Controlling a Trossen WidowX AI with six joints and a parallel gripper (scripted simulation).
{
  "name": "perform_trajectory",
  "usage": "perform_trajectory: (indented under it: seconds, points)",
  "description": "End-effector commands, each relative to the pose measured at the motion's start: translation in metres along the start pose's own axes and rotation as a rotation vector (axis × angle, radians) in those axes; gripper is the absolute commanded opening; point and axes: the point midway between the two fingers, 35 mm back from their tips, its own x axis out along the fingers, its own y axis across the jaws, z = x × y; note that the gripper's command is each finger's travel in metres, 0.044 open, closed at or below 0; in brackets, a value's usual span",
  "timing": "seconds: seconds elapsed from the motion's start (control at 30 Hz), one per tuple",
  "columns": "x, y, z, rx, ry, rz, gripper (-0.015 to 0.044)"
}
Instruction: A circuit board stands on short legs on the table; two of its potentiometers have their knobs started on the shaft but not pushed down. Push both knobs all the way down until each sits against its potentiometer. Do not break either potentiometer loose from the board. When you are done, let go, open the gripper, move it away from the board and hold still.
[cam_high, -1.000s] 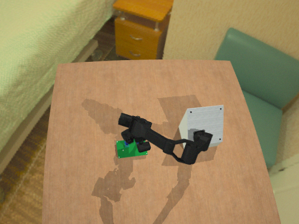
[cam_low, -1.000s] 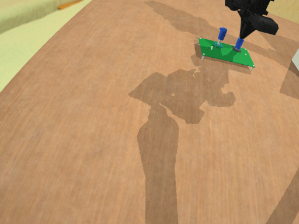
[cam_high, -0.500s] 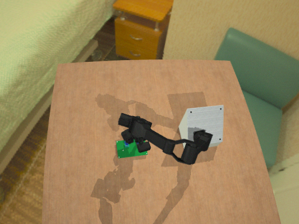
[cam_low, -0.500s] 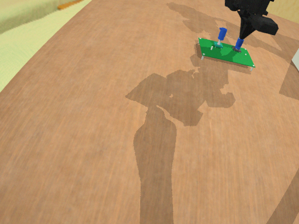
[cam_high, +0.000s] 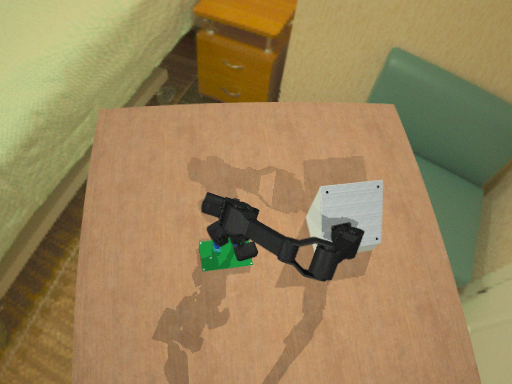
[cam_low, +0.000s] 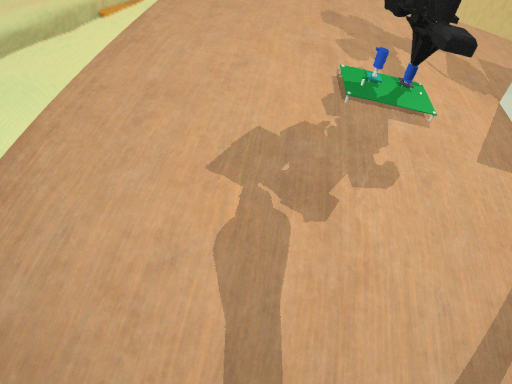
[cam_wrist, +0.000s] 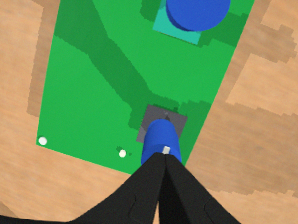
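Observation:
The green circuit board (cam_high: 214, 264) (cam_low: 387, 95) (cam_wrist: 165, 70) stands on short legs. Near its right end in the exterior view, a blue knob (cam_low: 410, 73) (cam_wrist: 161, 135) sits low on the dark potentiometer (cam_wrist: 150, 119); no shaft shows between them. The other blue knob (cam_low: 381, 58) (cam_wrist: 199, 10) stands higher, with pale shaft visible between it and the teal potentiometer (cam_low: 372, 77) (cam_wrist: 172, 32). My gripper (cam_low: 414, 62) (cam_wrist: 162, 162) is shut with nothing between its fingers. Its tips are at the top of the knob on the dark potentiometer, appearing to touch it.
A white block (cam_high: 357, 200) stands on the table (cam_high: 150, 150) under the arm's base, to the right of the board. The arm (cam_high: 270, 240) reaches from it over the board. White pins (cam_low: 363, 82) (cam_wrist: 122, 153) stand on the board.

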Motion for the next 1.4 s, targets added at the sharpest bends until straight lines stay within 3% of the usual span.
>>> perform_trajectory:
  seconds: [0.0, 0.2, 0.47, 0.73, 1.1, 1.37]
  points:
    - [-0.005, 0.0, 0.0, -0.004, 0.004, 0.005, 0.0]
    - [-0.014, 0.0, 0.0, -0.004, 0.004, 0.005, 0.0]
    - [-0.009, 0.0, 0.0, 0.003, 0.004, 0.009, 0.021]
    - [-0.014, -0.015, 0.005, -0.058, -0.019, -0.072, 0.0]
    - [-0.06, -0.001, 0.062, -0.01, 0.0, -0.002, 0.0]
    - [-0.061, 0.001, 0.065, -0.006, 0.002, 0.003, 0.0]
